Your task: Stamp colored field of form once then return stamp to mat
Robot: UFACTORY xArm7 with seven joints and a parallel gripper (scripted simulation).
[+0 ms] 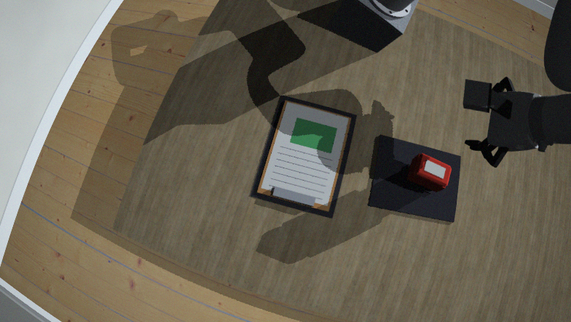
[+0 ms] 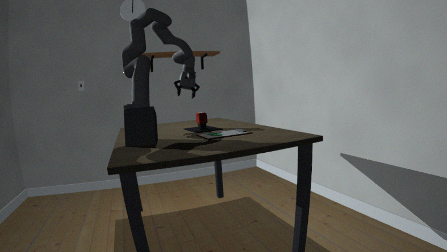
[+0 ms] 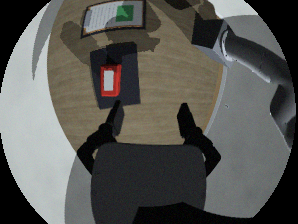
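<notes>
The red stamp (image 1: 430, 171) with a white top label stands upright at the middle of the dark mat (image 1: 414, 178). It also shows in the side view (image 2: 201, 120) and in the wrist view (image 3: 108, 80). The form (image 1: 304, 154) lies on a clipboard left of the mat, with its green field (image 1: 313, 135) at the far end; no mark shows on the field. My gripper (image 1: 478, 124) is open and empty, high above the table, up and to one side of the stamp. It also shows in the side view (image 2: 186, 91) and in the wrist view (image 3: 149, 120).
The arm's dark base block (image 2: 140, 126) stands at the table's back edge. A wall shelf (image 2: 181, 53) hangs behind the arm. Arm shadows fall across the form and the mat.
</notes>
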